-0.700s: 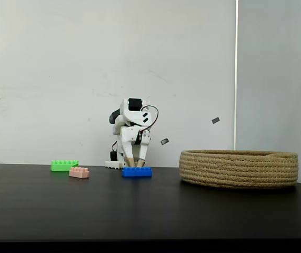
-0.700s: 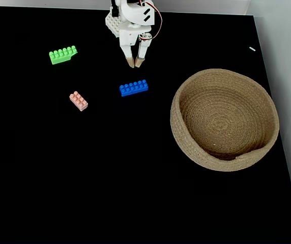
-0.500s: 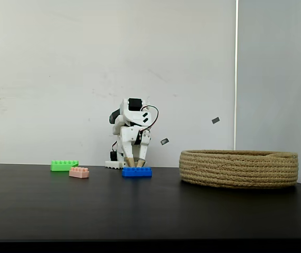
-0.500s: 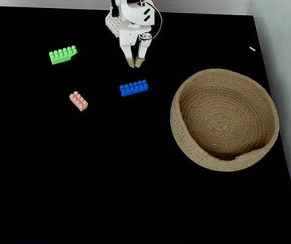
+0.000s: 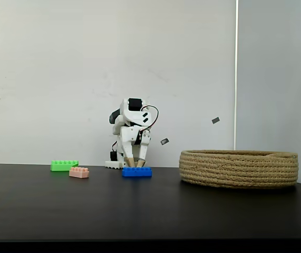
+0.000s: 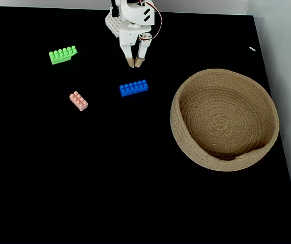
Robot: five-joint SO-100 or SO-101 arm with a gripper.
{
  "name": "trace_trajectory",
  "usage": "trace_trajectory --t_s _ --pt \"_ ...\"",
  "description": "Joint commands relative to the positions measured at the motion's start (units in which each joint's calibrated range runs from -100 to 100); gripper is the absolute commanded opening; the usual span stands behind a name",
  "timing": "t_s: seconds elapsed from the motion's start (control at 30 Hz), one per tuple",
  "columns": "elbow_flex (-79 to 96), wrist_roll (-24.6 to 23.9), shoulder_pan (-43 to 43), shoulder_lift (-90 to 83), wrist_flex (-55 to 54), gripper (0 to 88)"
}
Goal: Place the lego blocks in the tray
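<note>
tool (image 5: pixel 135 163) behind blue brick (image 5: pixel 137 172) (fingertips down) | green brick (image 5: pixel 64 165), pink brick (image 5: pixel 79 172) left | basket (image 5: pixel 239 168) right

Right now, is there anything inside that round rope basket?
No bricks yet. From above, the rope basket shows only its own coiled floor. The blue brick, green brick and pink brick all lie outside on the black table.

A flat matte black table (image 6: pixel 110 193) carries everything. In a fixed view from above, a bright green studded plastic brick (image 6: pixel 63 54) lies at upper left, a small pale pink studded brick (image 6: pixel 78 100) below it, a blue studded brick (image 6: pixel 134 87) near centre, and a wide round coiled tan rope basket (image 6: pixel 186 147) at right, with the white arm's base (image 6: pixel 113 24) at the top edge.
</note>
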Motion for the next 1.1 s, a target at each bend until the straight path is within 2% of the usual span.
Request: trace_trajectory --t_s 0.0,0.87,1.07 --pt "0.8 0.15 -0.54 -0.49 0.11 1.9" --pt "0.8 0.15 -0.54 -0.49 0.11 1.9" --pt "0.8 -0.34 -6.97 -0.49 0.11 1.9"
